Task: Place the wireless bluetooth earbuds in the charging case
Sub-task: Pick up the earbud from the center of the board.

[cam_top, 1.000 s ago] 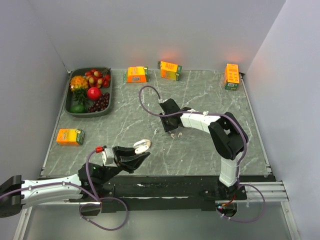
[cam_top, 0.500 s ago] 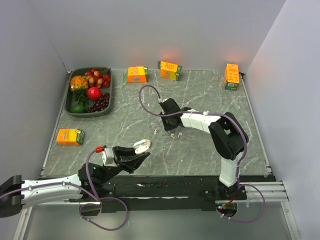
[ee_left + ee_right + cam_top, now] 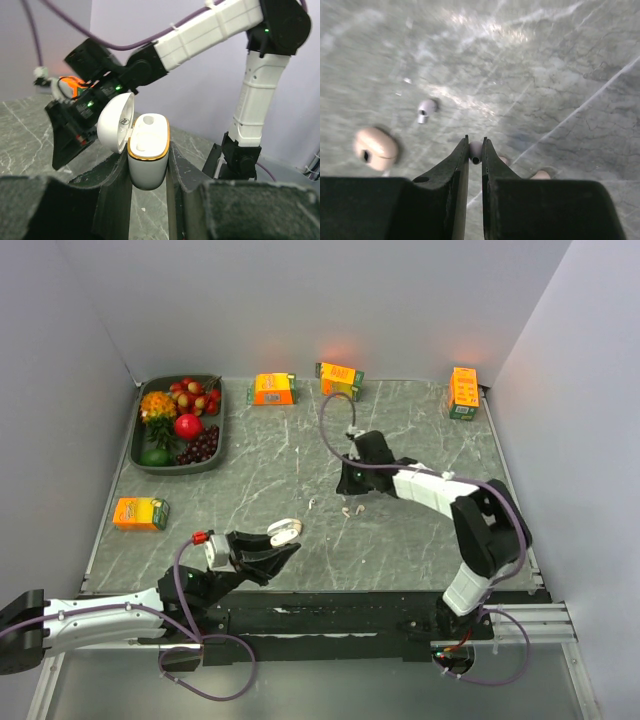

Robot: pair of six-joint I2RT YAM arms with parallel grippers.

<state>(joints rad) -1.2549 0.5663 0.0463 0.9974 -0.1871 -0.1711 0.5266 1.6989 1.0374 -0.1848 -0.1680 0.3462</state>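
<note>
My left gripper (image 3: 280, 543) is shut on the white charging case (image 3: 147, 150), which has a gold rim. Its lid (image 3: 116, 122) is swung open and the sockets look empty. The case also shows in the top view (image 3: 284, 531), held over the table's near edge. My right gripper (image 3: 475, 149) is shut on one small white earbud (image 3: 475, 152), held above the table at mid-table in the top view (image 3: 350, 481). A second white earbud (image 3: 425, 110) lies on the marble to the left of my right fingers.
A beige rounded piece with a hole (image 3: 375, 145) lies left of the right gripper, and more pale pieces (image 3: 351, 508) lie below it. Orange cartons (image 3: 272, 389) (image 3: 140, 512) (image 3: 463, 392) and a fruit tray (image 3: 222, 440) stand round the table's edges.
My right arm has swung to the right and the gripper has risen a little, still near the pale pieces on the table. The left arm with the case has not moved.
</note>
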